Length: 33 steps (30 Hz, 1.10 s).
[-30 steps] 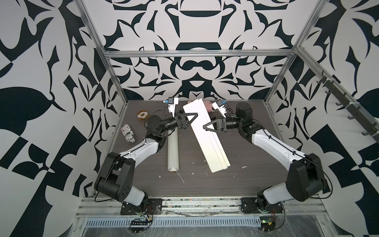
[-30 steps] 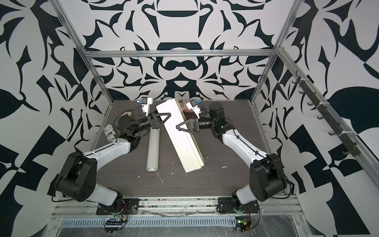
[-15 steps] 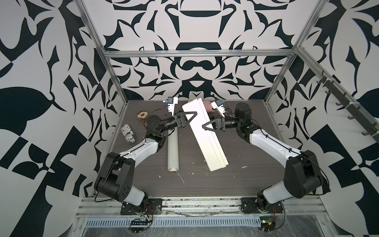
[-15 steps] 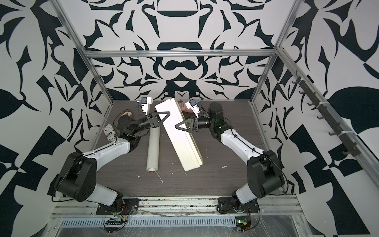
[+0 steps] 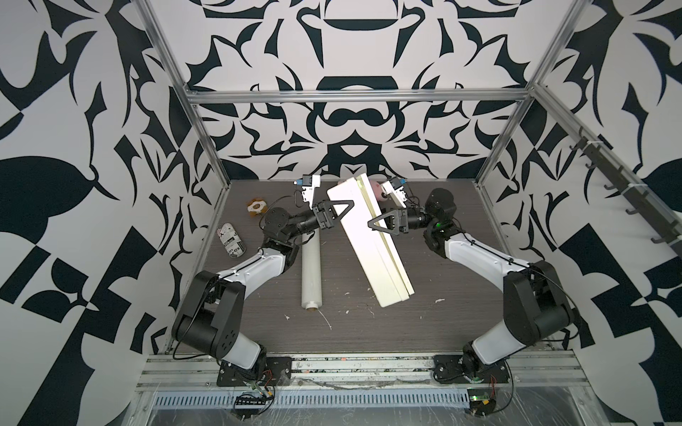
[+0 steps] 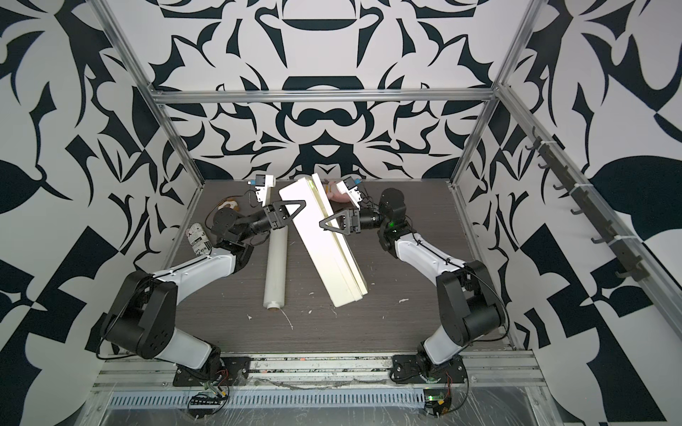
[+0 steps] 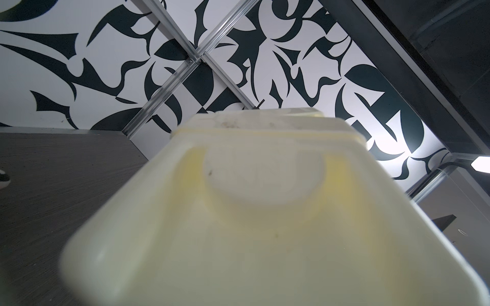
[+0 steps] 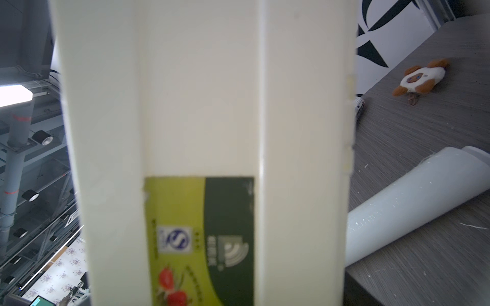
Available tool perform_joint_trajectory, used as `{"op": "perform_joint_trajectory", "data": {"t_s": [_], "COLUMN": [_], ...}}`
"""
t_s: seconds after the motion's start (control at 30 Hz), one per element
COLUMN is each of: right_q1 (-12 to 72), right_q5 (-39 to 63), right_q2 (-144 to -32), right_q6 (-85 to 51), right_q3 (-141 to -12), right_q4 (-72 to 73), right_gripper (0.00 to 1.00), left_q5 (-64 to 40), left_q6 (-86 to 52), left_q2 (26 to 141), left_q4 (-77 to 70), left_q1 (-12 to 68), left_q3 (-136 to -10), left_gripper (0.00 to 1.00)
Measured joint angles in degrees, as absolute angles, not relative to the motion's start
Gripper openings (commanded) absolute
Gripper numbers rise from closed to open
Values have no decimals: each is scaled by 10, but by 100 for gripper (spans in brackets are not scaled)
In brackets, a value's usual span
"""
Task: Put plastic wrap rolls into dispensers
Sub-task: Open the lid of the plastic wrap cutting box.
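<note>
The dispenser [image 5: 369, 250] is a long cream-white box, slanted across the table in both top views, with its far end lifted and its near end low by the table. My left gripper [image 5: 345, 210] is shut on its far left edge. My right gripper [image 5: 374, 224] is shut on its right side. The box's end fills the left wrist view [image 7: 265, 212], hiding those jaws. Its yellow-green label [image 8: 198, 238] faces the right wrist camera. The plastic wrap roll [image 5: 310, 273] lies flat on the table left of the box, under my left forearm, and shows again in a top view [image 6: 276, 273].
A newsprint-patterned cylinder [image 5: 231, 241] lies at the left wall. A brown-and-white plush toy [image 5: 255, 206] sits at the back left. A pink object [image 5: 376, 190] lies behind the dispenser's raised end. Small white scraps dot the table near the front.
My left gripper's jaws have stayed shut on the dispenser's far edge. The dispenser has stayed in about the same place. The roll has not moved.
</note>
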<state>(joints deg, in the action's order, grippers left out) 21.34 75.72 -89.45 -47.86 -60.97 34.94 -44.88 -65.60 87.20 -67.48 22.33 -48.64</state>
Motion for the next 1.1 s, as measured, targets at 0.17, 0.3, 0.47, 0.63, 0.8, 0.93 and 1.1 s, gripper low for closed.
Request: {"op": "perform_joint_trajectory", "data": {"t_s": [0.17, 0.3, 0.47, 0.63, 0.8, 0.93, 1.1], "right_q1": [243, 245, 245, 245, 244, 244, 244], "right_q5": [678, 655, 644, 647, 648, 648, 649], "right_q2": [-884, -883, -893, -897, -897, -897, -897], "right_q6": [-309, -281, -252, -238, -237, -237, -238], "right_q3": [-692, -703, -719, -724, -724, -724, -724], "right_q4": [91, 41, 5, 1, -3, -5, -2], "right_gripper": [99, 97, 85, 69, 56, 56, 56], "left_q5": [-462, -465, -464, -463, -462, -461, -464], "left_q6": [-628, -606, -611, -619, -621, -626, -641], "left_q2": [873, 878, 883, 883, 883, 884, 889], "left_q4": [-658, -632, -615, -609, -605, -606, -630], "left_q1": [223, 229, 231, 231, 229, 228, 225], "left_q3": [-502, -509, -509, -509, -509, -509, -508], "left_gripper": [35, 35, 41, 55, 69, 79, 91]}}
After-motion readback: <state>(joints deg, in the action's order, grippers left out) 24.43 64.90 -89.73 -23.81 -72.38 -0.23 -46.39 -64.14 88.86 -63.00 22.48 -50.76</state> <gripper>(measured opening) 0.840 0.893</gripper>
